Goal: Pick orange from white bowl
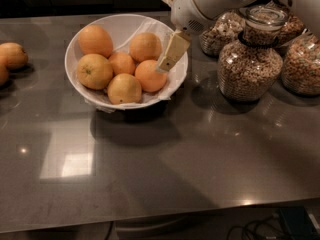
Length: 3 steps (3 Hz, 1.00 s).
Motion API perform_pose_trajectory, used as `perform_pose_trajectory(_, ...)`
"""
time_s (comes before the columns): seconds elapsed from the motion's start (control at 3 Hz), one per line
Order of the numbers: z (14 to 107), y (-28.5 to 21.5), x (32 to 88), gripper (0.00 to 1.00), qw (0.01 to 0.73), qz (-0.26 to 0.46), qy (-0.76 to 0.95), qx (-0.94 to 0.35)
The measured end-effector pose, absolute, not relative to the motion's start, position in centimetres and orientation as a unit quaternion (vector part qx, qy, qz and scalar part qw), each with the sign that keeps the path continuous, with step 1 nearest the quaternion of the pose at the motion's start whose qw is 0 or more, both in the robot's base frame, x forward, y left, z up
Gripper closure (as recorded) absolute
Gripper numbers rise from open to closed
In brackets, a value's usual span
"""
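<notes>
Gripper (166, 63) angles down-left from upper-right arm (200, 4).

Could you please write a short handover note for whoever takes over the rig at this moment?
Gripper: down at the white bowl, at its rim nearest the glass jars, right beside the orange.
Things: the orange lies in the bowl with five other oranges and has not been lifted.
Done: the reach to the bowl.
Left: grasp the orange and lift it out.
Note: the jars stand close to the arm, so lift straight up.
</notes>
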State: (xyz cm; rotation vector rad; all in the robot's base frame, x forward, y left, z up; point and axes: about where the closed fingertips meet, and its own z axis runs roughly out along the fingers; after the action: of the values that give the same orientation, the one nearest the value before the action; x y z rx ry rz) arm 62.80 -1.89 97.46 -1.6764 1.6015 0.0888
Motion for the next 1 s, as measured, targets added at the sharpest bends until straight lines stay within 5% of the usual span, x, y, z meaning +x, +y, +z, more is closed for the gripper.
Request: perform_pose_trajectory(1.0,97.5,-2.7,66.1,0.00,0.423,0.038,0.634,-0.646)
